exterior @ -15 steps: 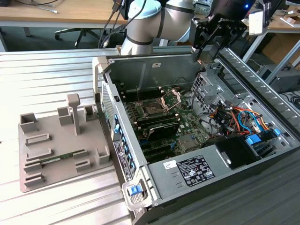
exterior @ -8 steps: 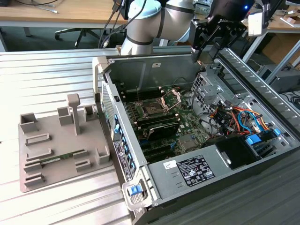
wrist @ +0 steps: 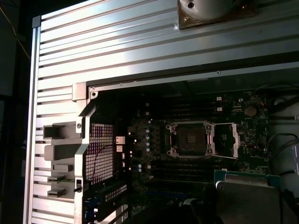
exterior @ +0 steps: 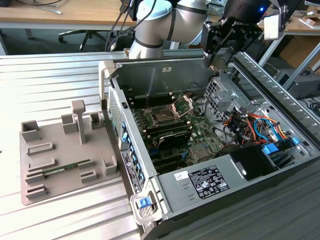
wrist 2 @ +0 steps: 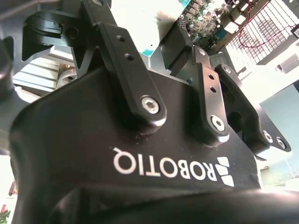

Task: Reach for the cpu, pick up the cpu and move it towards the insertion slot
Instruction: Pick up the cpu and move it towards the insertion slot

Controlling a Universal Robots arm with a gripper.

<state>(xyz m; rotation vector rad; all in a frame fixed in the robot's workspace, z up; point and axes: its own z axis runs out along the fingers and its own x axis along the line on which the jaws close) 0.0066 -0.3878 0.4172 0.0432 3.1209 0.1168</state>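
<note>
In the first wrist view the cpu, a square chip with a pale metal top and a green edge, hangs close to the camera over the open computer case. My gripper is shut on it, high above the case's far wall in the exterior view. The insertion slot is a dark square socket on the green board, and its silver frame is hinged open. It lies well below the gripper, toward the exterior view's left. The first wrist view shows the slot apart from the cpu.
The case's metal walls rise around the board. A drive cage and orange and blue cables crowd the exterior view's right. A grey fixture tray with a green memory stick sits on the ribbed table at the left.
</note>
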